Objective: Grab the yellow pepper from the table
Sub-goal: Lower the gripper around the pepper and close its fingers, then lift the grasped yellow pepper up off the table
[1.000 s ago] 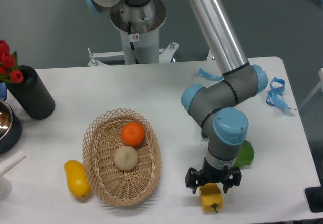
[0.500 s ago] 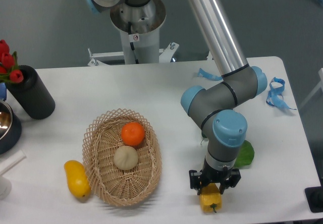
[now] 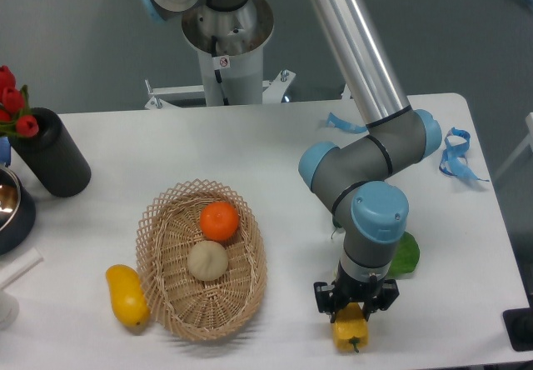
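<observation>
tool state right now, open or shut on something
Tool: closed around the small blocky yellow bell pepper, which sits near the front edge of the white table.

Yellow pepper (image 3: 351,331), white table (image 3: 275,149)

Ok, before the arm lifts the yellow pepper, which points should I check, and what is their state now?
1. Gripper is over the yellow pepper: ok.
2. Fingers on both sides of the pepper: ok.
3. Grip is firm: cannot tell.
4. Pepper resting on the table, not lifted: ok.
5. Wicker basket stands apart from the lift path: ok.
6. Green leaf not under the fingers: ok.
</observation>
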Robot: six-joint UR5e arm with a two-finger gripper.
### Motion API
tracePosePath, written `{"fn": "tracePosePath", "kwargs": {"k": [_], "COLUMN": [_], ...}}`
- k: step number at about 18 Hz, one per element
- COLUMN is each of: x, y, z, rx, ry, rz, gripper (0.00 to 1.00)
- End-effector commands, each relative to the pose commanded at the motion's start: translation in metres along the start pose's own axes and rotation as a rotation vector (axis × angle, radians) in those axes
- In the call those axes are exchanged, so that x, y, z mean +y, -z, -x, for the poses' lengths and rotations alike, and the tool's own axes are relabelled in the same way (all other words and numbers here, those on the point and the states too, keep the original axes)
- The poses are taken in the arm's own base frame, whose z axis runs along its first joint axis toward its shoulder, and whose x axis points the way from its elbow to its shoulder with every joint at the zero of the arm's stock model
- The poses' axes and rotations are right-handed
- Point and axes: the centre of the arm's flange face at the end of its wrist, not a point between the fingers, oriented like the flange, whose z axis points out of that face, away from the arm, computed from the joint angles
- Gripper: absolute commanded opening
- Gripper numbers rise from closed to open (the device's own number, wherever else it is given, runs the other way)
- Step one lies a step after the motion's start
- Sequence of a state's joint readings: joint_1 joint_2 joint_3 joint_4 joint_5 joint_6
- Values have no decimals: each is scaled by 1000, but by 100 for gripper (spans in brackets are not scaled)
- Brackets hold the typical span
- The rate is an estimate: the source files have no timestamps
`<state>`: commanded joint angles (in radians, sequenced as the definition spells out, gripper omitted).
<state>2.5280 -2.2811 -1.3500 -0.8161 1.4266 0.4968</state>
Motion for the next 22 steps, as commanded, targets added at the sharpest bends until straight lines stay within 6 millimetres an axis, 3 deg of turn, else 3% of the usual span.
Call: {"fn": "tracePosePath", "kwargs": {"k": [6, 9, 12, 16, 22], "x": [-15, -14, -3, 12, 20], "y": [96, 129, 148, 174, 184], "z": [3, 2, -4, 6, 12], "rx": [-102, -130, -133, -145, -150], "ry": [-261, -369, -404, -381, -367], "rz": [-90, -116, -105, -108, -112], "gripper": [37, 37, 37, 37, 37]}}
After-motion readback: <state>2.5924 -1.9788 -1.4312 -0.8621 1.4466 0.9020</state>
